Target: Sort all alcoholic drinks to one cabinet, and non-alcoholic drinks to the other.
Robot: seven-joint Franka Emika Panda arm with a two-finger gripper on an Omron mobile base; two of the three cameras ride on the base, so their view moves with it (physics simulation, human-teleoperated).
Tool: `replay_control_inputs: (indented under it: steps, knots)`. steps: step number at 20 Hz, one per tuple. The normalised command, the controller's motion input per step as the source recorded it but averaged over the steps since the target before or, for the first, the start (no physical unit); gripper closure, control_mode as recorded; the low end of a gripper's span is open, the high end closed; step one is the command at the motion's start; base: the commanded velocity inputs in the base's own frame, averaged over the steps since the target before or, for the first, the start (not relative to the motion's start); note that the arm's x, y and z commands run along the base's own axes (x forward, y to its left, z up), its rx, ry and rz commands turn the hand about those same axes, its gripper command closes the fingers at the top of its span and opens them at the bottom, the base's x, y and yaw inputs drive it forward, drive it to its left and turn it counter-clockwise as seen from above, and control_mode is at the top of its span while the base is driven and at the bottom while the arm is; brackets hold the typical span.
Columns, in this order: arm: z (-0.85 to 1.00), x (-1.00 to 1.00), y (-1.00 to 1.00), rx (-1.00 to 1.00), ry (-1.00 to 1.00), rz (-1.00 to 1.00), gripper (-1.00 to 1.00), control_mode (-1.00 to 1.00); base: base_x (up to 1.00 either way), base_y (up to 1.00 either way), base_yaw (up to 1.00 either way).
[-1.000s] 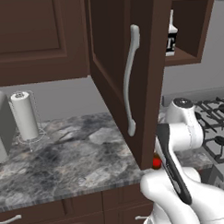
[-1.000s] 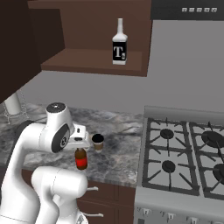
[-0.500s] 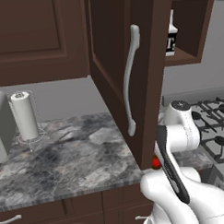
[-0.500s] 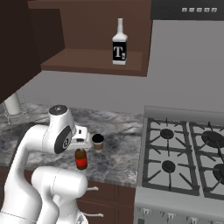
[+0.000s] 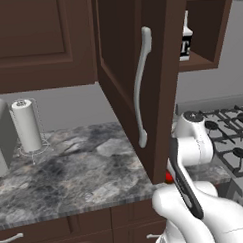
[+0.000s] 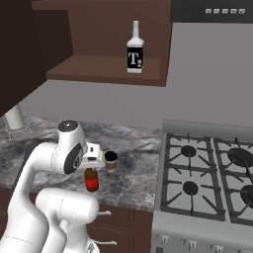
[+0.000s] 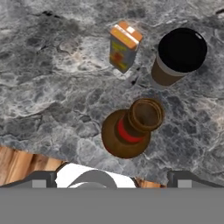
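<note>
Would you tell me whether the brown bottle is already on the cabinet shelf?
No, the brown bottle stands on the counter.

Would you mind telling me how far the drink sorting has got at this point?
Done: the white "T" bottle stands on the open cabinet's shelf. In hand: nothing yet; the open gripper hovers above the brown bottle on the counter. Left: that bottle, plus the yellow-orange carton and coffee cup, both on the counter.
</note>
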Motion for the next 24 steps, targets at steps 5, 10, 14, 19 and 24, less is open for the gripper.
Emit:
replay_control_inputs:
  steps: [5,10,14,19,24]
  knots:
    - [-0.12,0.18,-0.01,0.00,0.00,0.00,-1.00,-1.00,0.00,0.00,0.00]
    - [-0.11,0.17,-0.08,0.01,0.00,0.00,-1.00,-1.00,0.00,0.00,0.00]
    - [-0.11,0.14,-0.11,0.02,0.00,0.00,-1.00,-1.00,0.00,0.00,0.00]
    - [-0.16,0.12,-0.02,0.00,0.00,0.00,-1.00,-1.00,0.00,0.00,0.00]
    - [-0.24,0.09,0.06,0.00,0.00,0.00,-1.00,-1.00,0.00,0.00,0.00]
